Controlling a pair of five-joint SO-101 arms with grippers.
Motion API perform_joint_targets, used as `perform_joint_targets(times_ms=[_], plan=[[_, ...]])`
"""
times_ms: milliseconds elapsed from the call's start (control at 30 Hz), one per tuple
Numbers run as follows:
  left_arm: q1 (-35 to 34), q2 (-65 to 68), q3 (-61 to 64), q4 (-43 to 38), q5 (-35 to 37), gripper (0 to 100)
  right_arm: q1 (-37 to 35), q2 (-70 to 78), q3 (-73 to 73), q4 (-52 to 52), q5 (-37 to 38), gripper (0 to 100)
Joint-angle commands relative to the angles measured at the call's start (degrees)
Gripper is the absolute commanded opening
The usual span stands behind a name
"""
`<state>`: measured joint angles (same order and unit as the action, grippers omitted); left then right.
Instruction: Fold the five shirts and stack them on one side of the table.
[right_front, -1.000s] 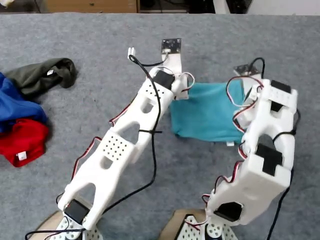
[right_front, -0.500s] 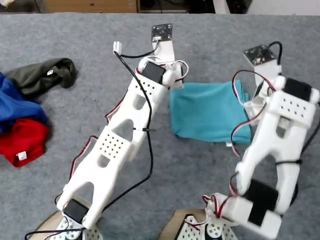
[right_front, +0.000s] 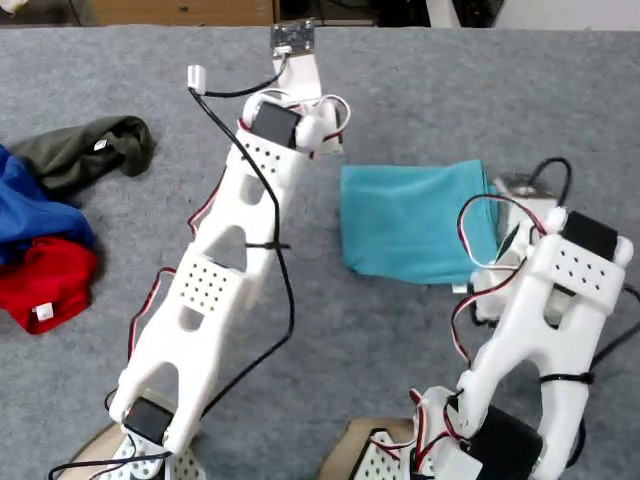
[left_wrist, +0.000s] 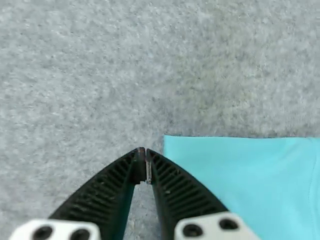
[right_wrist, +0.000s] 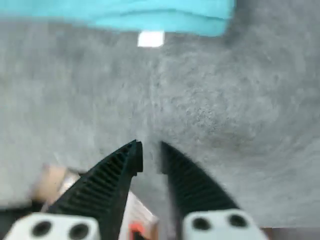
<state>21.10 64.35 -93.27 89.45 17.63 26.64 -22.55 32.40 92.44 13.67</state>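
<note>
I see my left gripper, fingers pressed together on nothing, above the grey table just off the far-left corner of the folded teal shirt. My right gripper, fingers slightly apart, hovers by that shirt's near-right edge. An olive shirt, a blue shirt and a red shirt lie bunched at the left.

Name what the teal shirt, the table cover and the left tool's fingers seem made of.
Teal shirt: soft matte knit, likely cotton; limp rounded folds.
Table cover: grey felt or low carpet; fuzzy, speckled.
Left tool fingers: black hard plastic, perhaps printed; ridged inner faces.
</note>
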Motion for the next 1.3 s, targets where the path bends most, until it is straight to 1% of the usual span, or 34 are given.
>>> perform_joint_targets(times_ms=[0,33,100,167,267,400,500,767,833,900,1000,1067,1267], plan=[[-0.53,-4.00,-2.64,-0.18,-0.44,2,-1.45,-1.98,0.92,-5.54,-16.00,30.0],[-0.53,-4.00,-2.64,-0.26,-0.44,2,-2.59,-1.89,1.45,-7.21,-19.60,34.1],[-0.26,-3.74,-2.64,-0.62,-0.44,2,-5.49,-1.89,2.51,-10.46,-25.76,38.3],[-0.26,-3.56,-2.46,-1.05,-0.44,2,-8.57,-1.80,2.77,-13.63,-30.24,38.4],[-0.26,-3.47,-2.55,-1.05,-0.44,2,-11.30,0.13,2.59,-18.29,-35.52,38.5],[-0.26,-3.47,-2.55,-1.05,-0.44,2,-13.05,6.81,2.33,-24.79,-46.33,38.7],[-0.44,-3.47,-2.37,-1.67,-0.44,2,-13.05,12.09,2.15,-28.48,-51.16,38.7],[-0.62,-3.47,-2.29,-1.85,-0.53,2,-12.88,21.76,2.07,-41.23,-53.71,38.6],[-0.62,-3.47,-2.29,-1.85,-0.53,2,-13.05,22.90,2.07,-42.55,-53.71,38.1],[-0.62,-3.47,-2.29,-1.85,-0.53,2,-13.05,23.69,1.98,-42.99,-53.71,33.8],[-0.62,-3.47,-2.29,-1.93,-0.53,2,-13.05,24.48,1.10,-42.90,-53.54,22.6],[-0.62,-3.38,-2.29,-2.46,-0.53,2,-13.05,25.01,0.13,-42.99,-53.19,17.5],[-0.70,-3.38,-2.29,-2.55,-0.53,2,-13.05,26.42,-1.71,-42.55,-53.10,16.8]])
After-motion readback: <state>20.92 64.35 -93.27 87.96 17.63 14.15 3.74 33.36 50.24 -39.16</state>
